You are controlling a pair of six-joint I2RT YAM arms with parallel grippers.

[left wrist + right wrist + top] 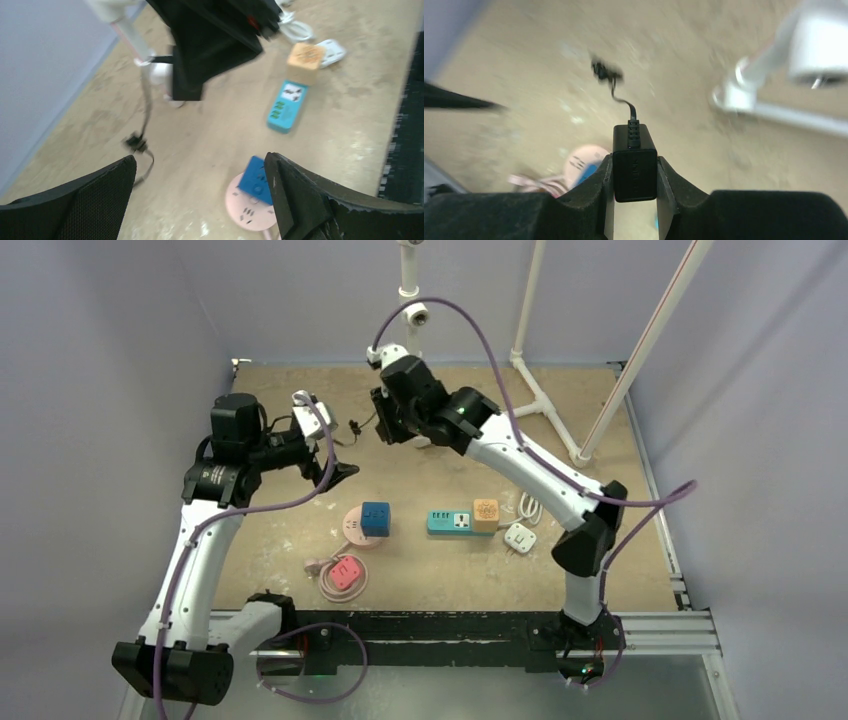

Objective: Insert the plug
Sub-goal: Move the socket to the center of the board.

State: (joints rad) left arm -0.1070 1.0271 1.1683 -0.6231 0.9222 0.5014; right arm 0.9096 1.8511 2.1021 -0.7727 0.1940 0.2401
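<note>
My right gripper [384, 428] is shut on a black plug adapter [634, 162] and holds it in the air over the back middle of the table. The plug's thin black cable [616, 95] hangs free and ends in a small connector [603, 69]. A teal power strip [448, 523] lies at mid-table with a wooden cube [486, 513] plugged into its right end. A round pink socket [352, 527] carries a blue cube [376, 517]. My left gripper [338, 472] is open and empty, above and left of the pink socket [250, 212].
A red socket cube [346, 571] with a coiled pink cord lies near the front. A white adapter [520, 537] and a white cord [530, 506] lie right of the strip. White pipe legs [545, 400] stand at the back right. Grey walls enclose the table.
</note>
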